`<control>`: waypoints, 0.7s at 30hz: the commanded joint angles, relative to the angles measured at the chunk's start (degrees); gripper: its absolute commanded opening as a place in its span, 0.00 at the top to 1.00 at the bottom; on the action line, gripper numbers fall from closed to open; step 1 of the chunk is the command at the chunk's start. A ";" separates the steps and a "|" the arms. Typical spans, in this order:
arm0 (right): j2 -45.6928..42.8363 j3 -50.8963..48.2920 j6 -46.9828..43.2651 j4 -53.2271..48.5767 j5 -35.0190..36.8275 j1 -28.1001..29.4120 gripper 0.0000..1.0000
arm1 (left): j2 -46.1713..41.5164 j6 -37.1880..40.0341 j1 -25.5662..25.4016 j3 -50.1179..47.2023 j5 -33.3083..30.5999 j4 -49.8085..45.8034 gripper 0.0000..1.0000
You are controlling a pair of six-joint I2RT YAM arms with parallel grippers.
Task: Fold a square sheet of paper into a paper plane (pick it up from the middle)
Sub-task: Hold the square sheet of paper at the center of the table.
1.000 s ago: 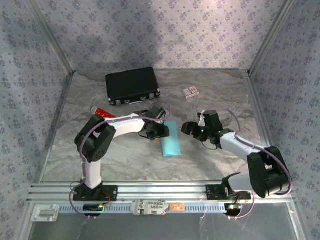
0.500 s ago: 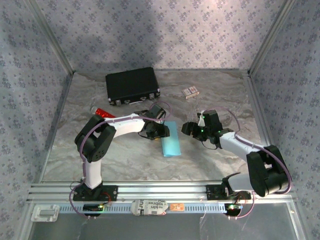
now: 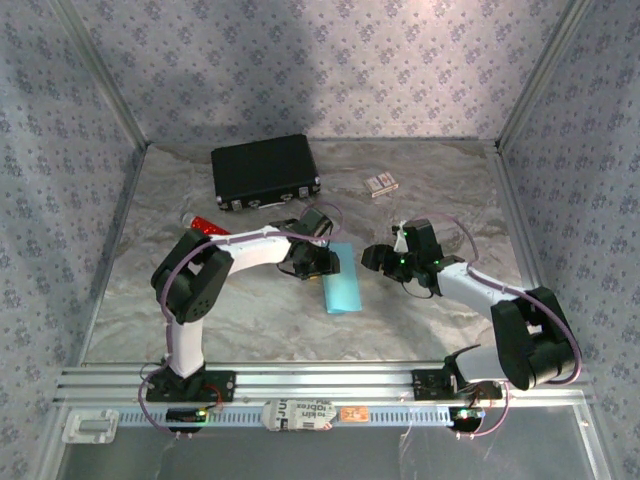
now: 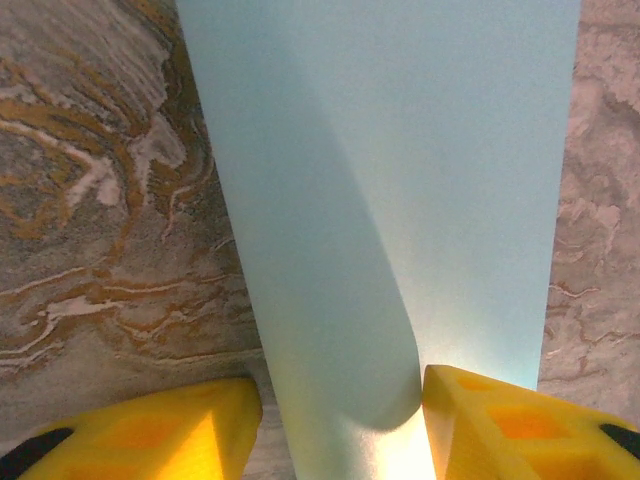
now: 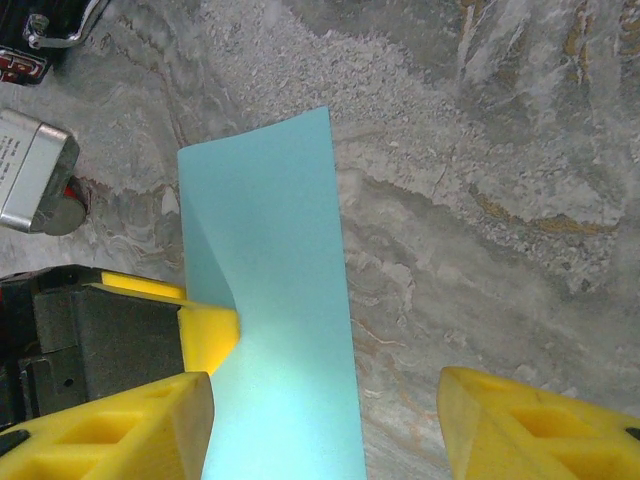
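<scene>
Marble table (image 3: pixel 250 310): paper sheet (image 4: pixel 400 150) under half-open left gripper (image 4: pixel 340 415).

Robotics lab test cell, not a home or shop. Two small arms, left arm (image 3: pixel 205 275) & right arm (image 3: pixel 520 325), are bolted to aluminium rails (image 3: pixel 330 380) along the near edge of the bench (image 3: pixel 440 170), w/ purple cabling (image 3: pixel 146 398) left exposed. Each arm ends in yellow-padded fingers: left pincer (image 4: pixel 340 420), right pincer (image 5: pixel 325 400). Bench has a marble-print cover. It's boxed in on 3 sides by panels (image 3: pixel 320 70) w/ grey floral print, metal struts (image 3: pixel 100 70) at the corners. Misc props on bench: black case (image 3: pixel 265 172), small card box (image 3: pixel 380 184), red tube (image 3: pixel 207 226).
</scene>
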 commanded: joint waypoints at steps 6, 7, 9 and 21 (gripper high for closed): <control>1.54 2.08 -0.86 -0.07 -0.95 0.53 0.38 | 6.75 1.92 0.16 -2.41 -4.31 -4.52 0.49; 1.66 2.08 -0.86 0.12 -1.30 0.64 0.39 | 6.76 1.75 0.20 -2.41 -4.36 -4.62 0.49; 2.18 2.34 -1.08 0.60 -2.35 0.68 0.45 | 6.77 1.58 0.19 -2.41 -4.32 -4.56 0.49; 10.90 8.01 -1.99 -1.93 -6.90 3.39 0.90 | 6.76 1.35 0.12 -2.51 -4.07 -4.11 0.49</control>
